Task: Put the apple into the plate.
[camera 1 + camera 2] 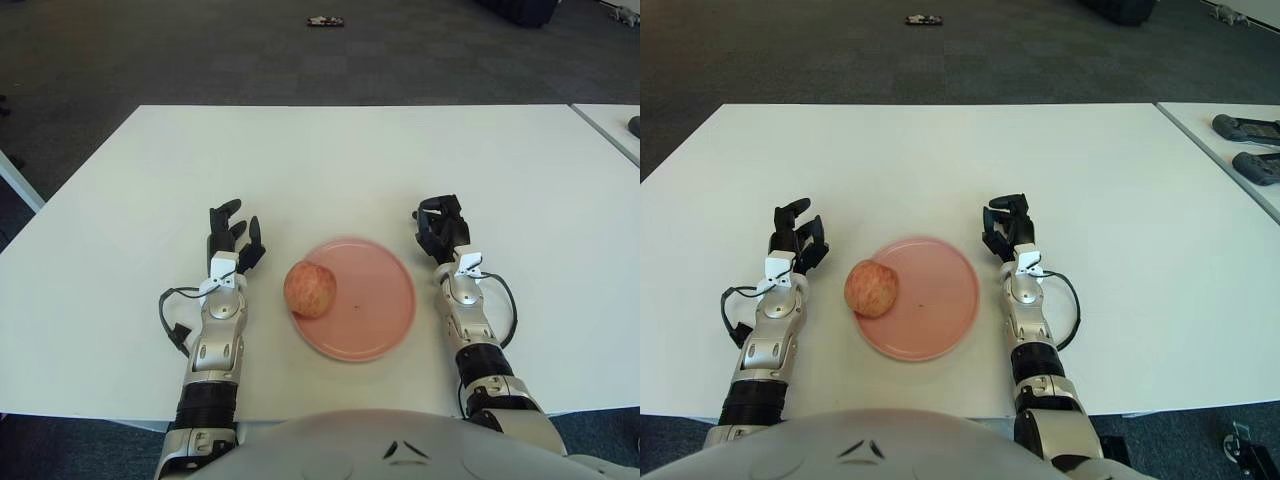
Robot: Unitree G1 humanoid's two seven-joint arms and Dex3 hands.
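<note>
A reddish apple [309, 289] sits on the left part of a pink plate [375, 310] near the front of the white table [330, 160]. My left hand [233, 237] is just left of the apple, fingers spread, holding nothing and apart from the fruit. My right hand [441, 227] shows beside the plate's right rim, fingers loosely bent around nothing.
A second white table [1240, 130] stands at the right with two dark devices [1245, 128] on it. A small object [324, 21] lies on the dark floor beyond the table.
</note>
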